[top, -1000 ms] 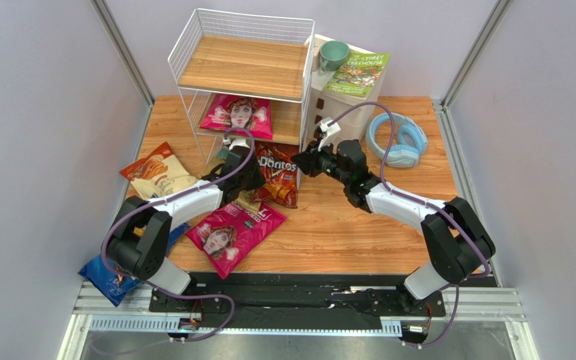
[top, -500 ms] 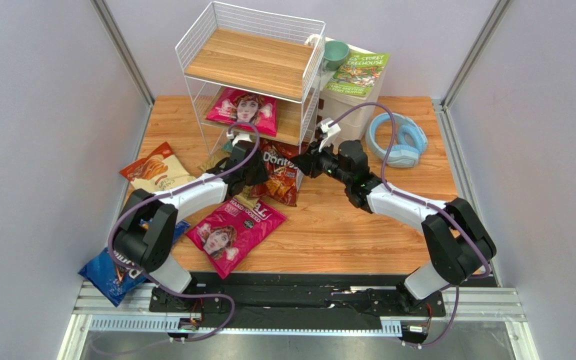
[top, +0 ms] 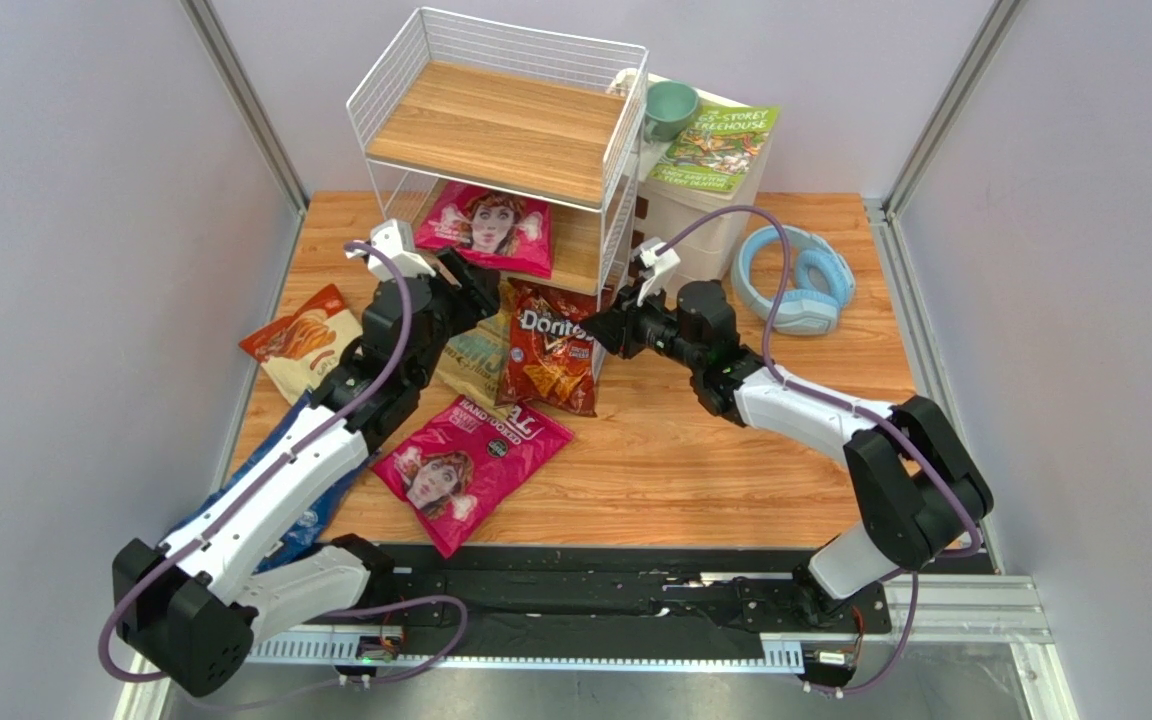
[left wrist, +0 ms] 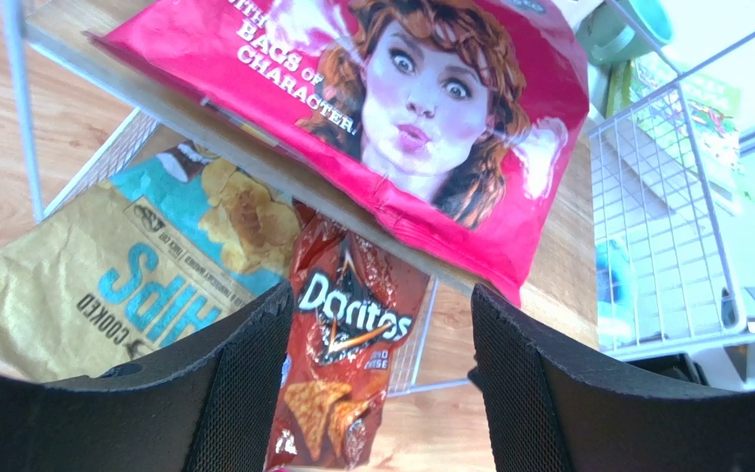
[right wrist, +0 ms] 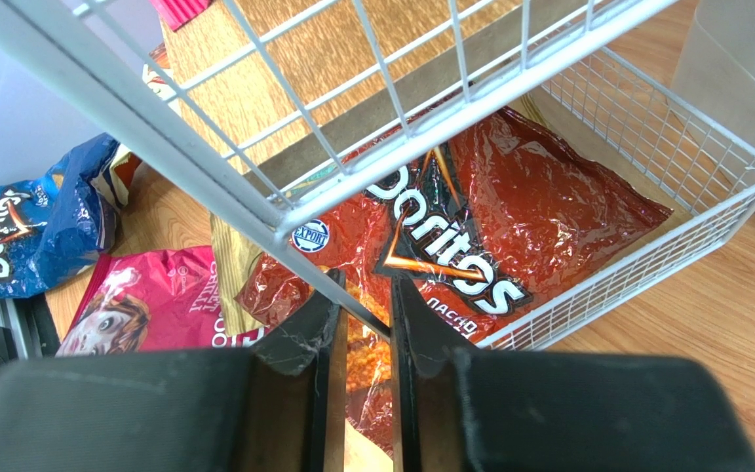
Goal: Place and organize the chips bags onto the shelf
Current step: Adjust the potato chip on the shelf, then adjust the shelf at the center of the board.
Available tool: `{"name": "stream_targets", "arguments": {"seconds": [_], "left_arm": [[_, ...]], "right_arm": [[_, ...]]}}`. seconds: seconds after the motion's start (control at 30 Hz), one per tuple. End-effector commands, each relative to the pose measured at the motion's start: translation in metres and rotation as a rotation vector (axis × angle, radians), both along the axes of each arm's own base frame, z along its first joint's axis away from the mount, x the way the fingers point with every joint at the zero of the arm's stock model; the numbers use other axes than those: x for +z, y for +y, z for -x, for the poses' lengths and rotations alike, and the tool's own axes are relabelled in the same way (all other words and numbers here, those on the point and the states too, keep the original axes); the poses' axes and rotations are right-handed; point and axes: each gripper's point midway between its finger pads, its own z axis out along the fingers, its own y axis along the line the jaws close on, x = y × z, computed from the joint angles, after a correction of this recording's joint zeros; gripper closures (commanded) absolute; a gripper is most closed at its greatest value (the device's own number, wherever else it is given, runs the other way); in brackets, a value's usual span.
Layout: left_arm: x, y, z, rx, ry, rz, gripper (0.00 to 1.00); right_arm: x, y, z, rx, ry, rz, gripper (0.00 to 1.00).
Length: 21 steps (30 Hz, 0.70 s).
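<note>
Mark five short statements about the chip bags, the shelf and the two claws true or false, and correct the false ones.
1. A magenta bag lies on the middle tier of the shelf. True.
2. The left claw holds the red Doritos bag. False: the left claw is open and empty, and the red Doritos bag lies partly in the bottom tier.
3. The right claw is closed on a wire of the shelf. True.
4. The green mug stands on the shelf's top tier. False: the green mug stands on the white drawer unit.
5. The second magenta bag lies on the table. True.
</note>
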Motion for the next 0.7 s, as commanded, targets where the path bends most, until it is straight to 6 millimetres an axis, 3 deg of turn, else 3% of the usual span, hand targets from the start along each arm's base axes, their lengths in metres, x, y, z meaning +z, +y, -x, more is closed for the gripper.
{"name": "stream_targets", "arguments": {"seconds": [0.0, 0.1, 0.33, 0.67], "left_arm": [[-0.035, 0.011, 0.015, 0.007, 0.112, -0.071, 0.28], [-0.045, 0.02, 0.028, 0.029, 0.141, -0.057, 0.28], [-0.029, 0.071, 0.06, 0.159, 0.123, -0.134, 0.23], [-0.023, 0.12, 0.067, 0.33, 0.201, -0.2, 0.2]], "right_arm": [[-0.023, -0.002, 0.012, -0.001, 0.145, 0.003, 1.0], [-0.026, -0.003, 0.013, 0.002, 0.156, 0.004, 1.0], [-0.032, -0.013, 0.025, 0.001, 0.174, 0.043, 1.0], [-0.039, -0.043, 0.037, -0.009, 0.189, 0.094, 1.0]]}}
